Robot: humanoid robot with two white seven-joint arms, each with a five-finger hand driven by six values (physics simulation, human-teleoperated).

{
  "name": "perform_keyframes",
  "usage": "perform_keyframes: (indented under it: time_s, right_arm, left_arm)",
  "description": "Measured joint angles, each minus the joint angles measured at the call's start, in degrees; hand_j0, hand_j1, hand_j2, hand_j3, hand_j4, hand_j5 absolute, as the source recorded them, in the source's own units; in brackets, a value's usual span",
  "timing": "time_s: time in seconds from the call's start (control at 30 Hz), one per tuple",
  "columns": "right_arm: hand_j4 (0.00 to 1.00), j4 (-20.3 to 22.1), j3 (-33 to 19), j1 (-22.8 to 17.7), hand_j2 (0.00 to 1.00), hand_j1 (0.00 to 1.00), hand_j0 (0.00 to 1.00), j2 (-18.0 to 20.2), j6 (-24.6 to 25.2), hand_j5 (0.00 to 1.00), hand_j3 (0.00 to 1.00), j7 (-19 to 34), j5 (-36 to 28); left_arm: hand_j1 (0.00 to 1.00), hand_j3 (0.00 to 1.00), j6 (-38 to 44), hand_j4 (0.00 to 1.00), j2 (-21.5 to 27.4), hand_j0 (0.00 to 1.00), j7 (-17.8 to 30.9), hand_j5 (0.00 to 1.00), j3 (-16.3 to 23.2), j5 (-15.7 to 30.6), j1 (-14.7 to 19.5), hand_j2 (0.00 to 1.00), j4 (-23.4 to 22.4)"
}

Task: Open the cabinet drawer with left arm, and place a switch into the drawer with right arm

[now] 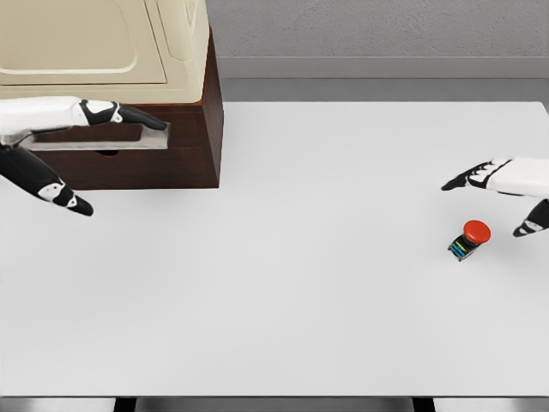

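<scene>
The left hand point(64, 154) has a smooth white casing along its back, breaking into black finger segments with white bands at the joints and black tips. The right hand point(506, 193) is built the same way: glossy white shell, slim black fingers, white knuckle plates, tapered dark tips.

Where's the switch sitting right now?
In the head view the switch lies on the white table at the far right, just below the open right hand and far from the cabinet at upper left.
</scene>
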State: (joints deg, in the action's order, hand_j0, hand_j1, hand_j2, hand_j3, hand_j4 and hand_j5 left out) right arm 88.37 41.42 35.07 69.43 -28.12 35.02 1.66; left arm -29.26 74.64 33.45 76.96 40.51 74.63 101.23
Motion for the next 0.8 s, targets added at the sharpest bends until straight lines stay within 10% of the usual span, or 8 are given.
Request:
perform_keyframes:
  time_s: [0.8]
  right_arm:
    - [1.00, -4.98, 0.14, -4.31, 1.00, 1.00, 1.00, -5.59, 0.34, 1.00, 1.00, -0.01, -0.05]
  left_arm:
    - [1.00, 1.00, 22.02, 1.00, 3.19, 1.00, -0.10, 1.00, -1.71, 7.29, -2.65, 1.00, -0.33]
